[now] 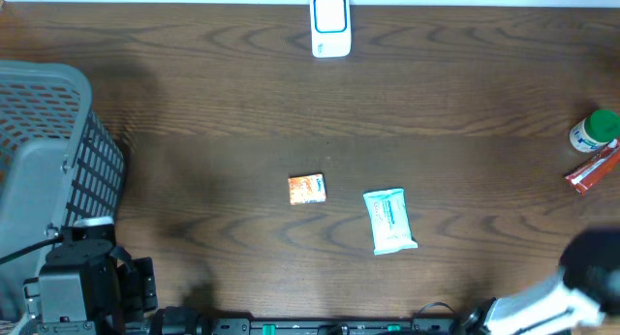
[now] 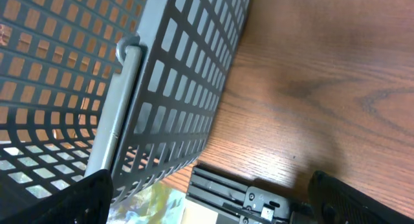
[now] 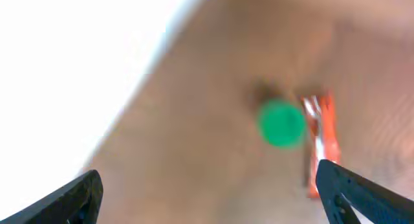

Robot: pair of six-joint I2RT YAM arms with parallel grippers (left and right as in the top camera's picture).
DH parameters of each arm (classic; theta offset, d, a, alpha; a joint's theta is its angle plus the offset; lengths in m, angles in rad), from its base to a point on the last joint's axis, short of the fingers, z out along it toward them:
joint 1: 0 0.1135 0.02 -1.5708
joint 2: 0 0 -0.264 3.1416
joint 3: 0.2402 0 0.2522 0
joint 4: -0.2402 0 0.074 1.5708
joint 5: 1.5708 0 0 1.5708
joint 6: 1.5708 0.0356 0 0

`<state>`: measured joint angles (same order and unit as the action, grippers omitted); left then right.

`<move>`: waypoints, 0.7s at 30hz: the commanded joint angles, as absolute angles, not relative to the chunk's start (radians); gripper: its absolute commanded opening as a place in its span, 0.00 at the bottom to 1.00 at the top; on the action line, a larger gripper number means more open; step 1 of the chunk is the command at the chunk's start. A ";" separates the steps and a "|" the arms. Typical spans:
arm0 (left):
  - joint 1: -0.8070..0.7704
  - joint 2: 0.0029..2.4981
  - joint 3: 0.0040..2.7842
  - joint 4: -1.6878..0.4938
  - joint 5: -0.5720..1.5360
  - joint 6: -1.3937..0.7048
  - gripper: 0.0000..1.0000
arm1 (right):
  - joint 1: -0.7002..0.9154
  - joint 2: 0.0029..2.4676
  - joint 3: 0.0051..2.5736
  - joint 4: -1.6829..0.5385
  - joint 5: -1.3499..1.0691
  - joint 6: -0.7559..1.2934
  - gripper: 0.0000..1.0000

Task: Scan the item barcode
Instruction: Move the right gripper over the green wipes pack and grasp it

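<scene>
Four small items lie on the wooden table (image 1: 194,112) in the overhead view, and none of them is held. An orange packet (image 1: 306,188) is near the middle, with a white and teal wipes pack (image 1: 389,220) just beside it on its right side. A green-capped bottle (image 1: 593,131) stands at the right edge, and a red bar (image 1: 592,169) lies close below it. The white scanner (image 1: 330,25) with a blue frame on its face stands at the far edge in the centre, well apart from all the items. A grey basket (image 1: 58,103) fills the left side. The left arm (image 1: 82,287) is low at the bottom left next to the basket, and the right arm (image 1: 567,296) is at the bottom right corner, blurred. In the left wrist view, the left gripper (image 2: 207,185) has its two fingers (image 2: 84,201) spread wide and nothing is between them; the lattice wall of the basket is very close in front, with bare wood on the right. The right wrist view is blurred. The right gripper (image 3: 207,185) also stands wide apart and empty, and it looks at the green cap of the bottle and at the red bar touching or just beside it, near the pale edge of the table.
</scene>
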<state>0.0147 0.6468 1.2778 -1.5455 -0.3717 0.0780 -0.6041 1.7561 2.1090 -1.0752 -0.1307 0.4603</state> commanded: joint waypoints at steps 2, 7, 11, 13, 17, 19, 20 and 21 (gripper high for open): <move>0.010 0.643 1.280 -1.547 -0.374 0.073 0.96 | -0.381 1.412 2.147 -1.043 -0.129 0.508 0.99; 0.010 0.643 1.280 -1.547 -0.374 0.073 0.96 | 0.065 1.477 2.143 -1.195 -0.129 0.451 0.99; 0.010 0.643 1.280 -1.547 -0.374 0.073 0.96 | 0.203 1.646 2.143 -1.374 -0.128 0.322 0.99; 0.010 0.643 1.280 -1.547 -0.374 0.073 0.96 | 0.239 1.732 2.142 -1.472 -0.128 0.275 0.98; 0.010 0.643 1.280 -1.547 -0.374 0.073 0.96 | 0.297 1.944 2.138 -1.639 -0.129 0.185 0.99; 0.010 0.643 1.280 -1.547 -0.374 0.073 0.96 | 0.316 2.016 2.137 -1.697 -0.129 0.170 0.99; 0.010 0.643 1.280 -1.547 -0.374 0.073 0.96 | 0.323 2.042 2.132 -1.699 -0.131 0.156 0.99; 0.010 0.643 1.280 -1.547 -0.374 0.073 0.96 | 0.335 2.064 2.113 -1.699 -0.146 0.137 0.99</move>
